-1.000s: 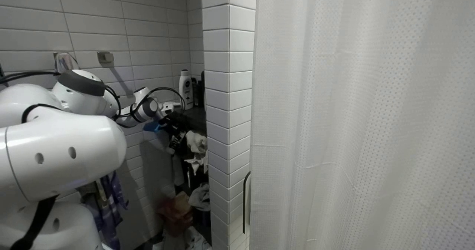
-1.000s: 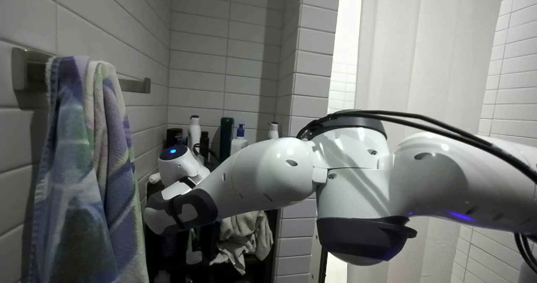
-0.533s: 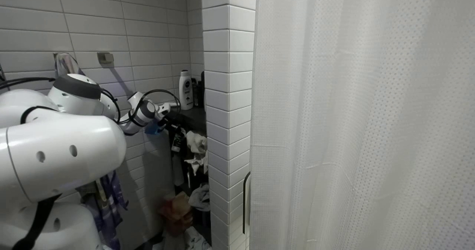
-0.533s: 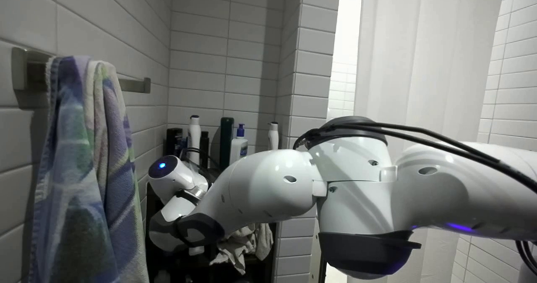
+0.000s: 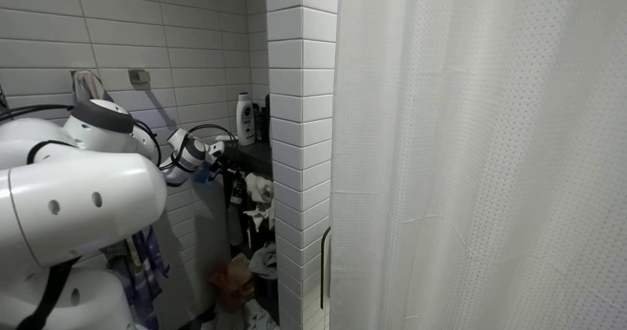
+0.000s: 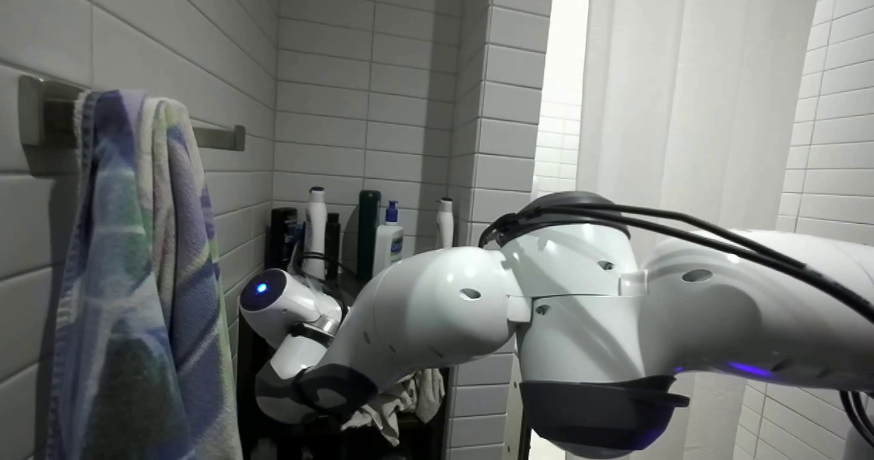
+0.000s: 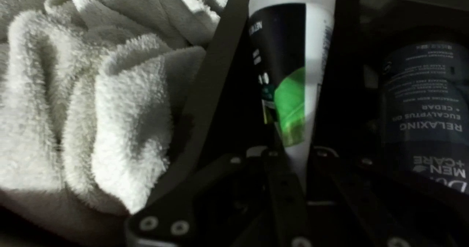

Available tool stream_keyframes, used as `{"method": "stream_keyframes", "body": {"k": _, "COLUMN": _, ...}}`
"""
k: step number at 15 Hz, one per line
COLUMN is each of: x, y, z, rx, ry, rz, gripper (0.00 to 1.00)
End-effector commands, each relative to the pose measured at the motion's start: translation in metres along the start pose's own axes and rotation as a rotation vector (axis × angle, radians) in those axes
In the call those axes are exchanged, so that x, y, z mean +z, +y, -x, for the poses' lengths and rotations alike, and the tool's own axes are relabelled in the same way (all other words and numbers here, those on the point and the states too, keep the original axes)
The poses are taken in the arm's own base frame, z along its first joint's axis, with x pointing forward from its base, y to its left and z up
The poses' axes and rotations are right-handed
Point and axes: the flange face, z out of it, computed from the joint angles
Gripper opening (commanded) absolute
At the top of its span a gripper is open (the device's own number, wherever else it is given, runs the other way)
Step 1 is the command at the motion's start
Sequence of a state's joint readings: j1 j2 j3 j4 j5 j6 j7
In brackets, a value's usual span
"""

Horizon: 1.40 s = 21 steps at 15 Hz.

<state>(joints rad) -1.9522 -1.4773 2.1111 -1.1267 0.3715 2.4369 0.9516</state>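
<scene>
Because my pincer [image 7: 297,157] is clenched on the tube [image 7: 291,78] at its thin end, I'd expect a light, squeezable, slightly slick body (hardly fragile) best held there.

dark bottle [image 7: 425,111] reading "relaxing", "men +care"

White arm [image 6: 580,262], bent, blue light [image 6: 261,287] at its wrist [image 6: 300,301]; patterned towel [image 6: 143,276] on a rail [image 6: 218,138] left of the arm; behind the arm: dark green bottle [image 6: 367,231] beside white pump bottle [image 6: 388,241], tiled pillar [image 6: 509,98], curtain [image 6: 693,105]; crumpled cloth [image 6: 425,398] below the arm
</scene>
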Motion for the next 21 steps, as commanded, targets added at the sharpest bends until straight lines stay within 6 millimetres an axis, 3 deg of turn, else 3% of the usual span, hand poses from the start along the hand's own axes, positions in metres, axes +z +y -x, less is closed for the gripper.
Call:
{"method": "stream_keyframes", "body": {"k": 1, "x": 0.009, "y": 0.000, "z": 0.013, "rx": -0.021, "ry": 0.054, "rz": 0.023, "gripper": 0.03}}
{"method": "stream_keyframes", "body": {"k": 7, "x": 0.010, "y": -0.010, "z": 0.027, "rx": -0.099, "ry": 0.176, "rz": 0.037, "gripper": 0.03}}
{"method": "stream_keyframes", "body": {"k": 11, "x": 0.008, "y": -0.012, "z": 0.022, "rx": -0.089, "ry": 0.239, "rz": 0.019, "gripper": 0.03}}
{"method": "stream_keyframes", "body": {"k": 21, "x": 0.029, "y": -0.001, "z": 0.009, "rx": -0.047, "ry": 0.296, "rz": -0.019, "gripper": 0.03}}
